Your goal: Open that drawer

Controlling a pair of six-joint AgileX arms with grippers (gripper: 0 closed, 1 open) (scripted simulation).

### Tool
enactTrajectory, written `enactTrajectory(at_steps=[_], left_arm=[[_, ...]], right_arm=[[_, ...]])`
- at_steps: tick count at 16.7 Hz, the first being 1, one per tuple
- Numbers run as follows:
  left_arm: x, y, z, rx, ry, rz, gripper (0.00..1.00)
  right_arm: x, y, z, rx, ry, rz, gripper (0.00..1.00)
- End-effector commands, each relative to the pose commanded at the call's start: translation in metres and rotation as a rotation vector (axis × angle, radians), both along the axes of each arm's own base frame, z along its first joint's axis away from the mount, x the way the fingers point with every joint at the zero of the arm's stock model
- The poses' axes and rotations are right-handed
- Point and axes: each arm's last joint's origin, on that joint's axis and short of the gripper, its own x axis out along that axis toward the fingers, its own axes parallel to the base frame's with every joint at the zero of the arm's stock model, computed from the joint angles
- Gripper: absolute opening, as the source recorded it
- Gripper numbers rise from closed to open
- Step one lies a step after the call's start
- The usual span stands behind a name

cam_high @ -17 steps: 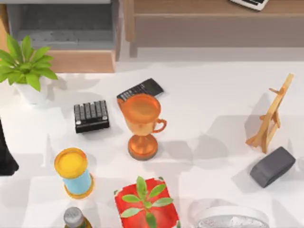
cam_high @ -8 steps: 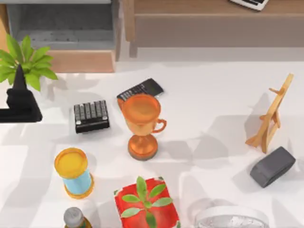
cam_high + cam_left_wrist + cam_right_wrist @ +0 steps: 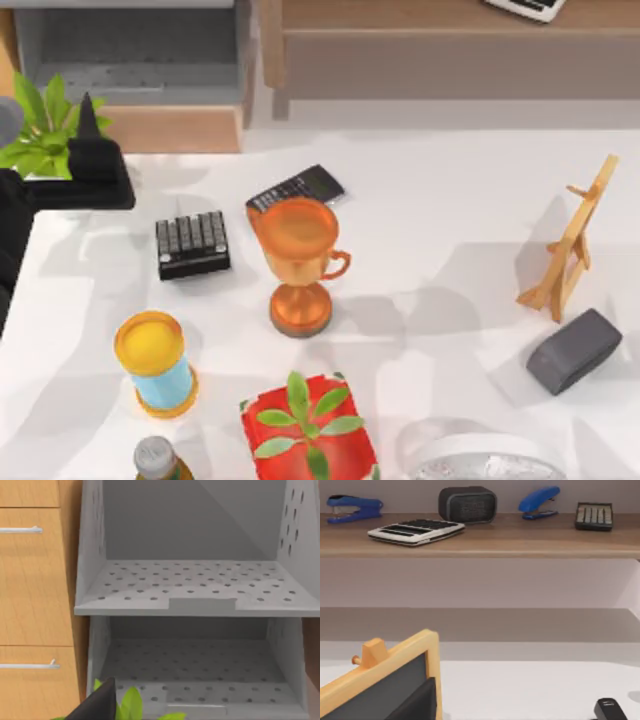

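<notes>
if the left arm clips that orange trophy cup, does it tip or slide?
Probably tips. The orange trophy cup has a wide bowl over a thin stem and a smaller round base, so it looks top-heavy. Its glossy finish suggests hard and possibly slippery. Once down, the round bowl might roll toward the black calculator just behind it. The left gripper is beside the potted plant.

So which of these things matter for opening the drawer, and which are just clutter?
Belongs to the job:
- boxy drawer with light tan wooden front and silver bar handle
- left arm's black tool, beside the drawer front

Just lying about:
- green potted plant
- orange trophy cup
- black keypad
- dark grey block
- small wooden easel
</notes>
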Motion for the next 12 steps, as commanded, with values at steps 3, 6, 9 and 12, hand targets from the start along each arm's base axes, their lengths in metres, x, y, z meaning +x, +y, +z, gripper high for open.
enactTrajectory(at_steps=[3,6,9,12], left_arm=[[0.000,0.001,-0.001,0.001,0.003,0.002,1.00],[0.007,0.004,0.003,0.030,-0.006,0.012,1.00],[0.036,0.018,0.012,0.150,-0.025,0.052,1.00],[0.082,0.048,0.014,0.372,-0.020,0.098,1.00]], right_arm=[[0.000,0.000,0.000,0.000,0.000,0.000,1.00],[0.000,0.000,0.000,0.000,0.000,0.000,1.00],[0.000,0.000,0.000,0.000,0.000,0.000,1.00],[0.000,0.000,0.000,0.000,0.000,0.000,1.00]])
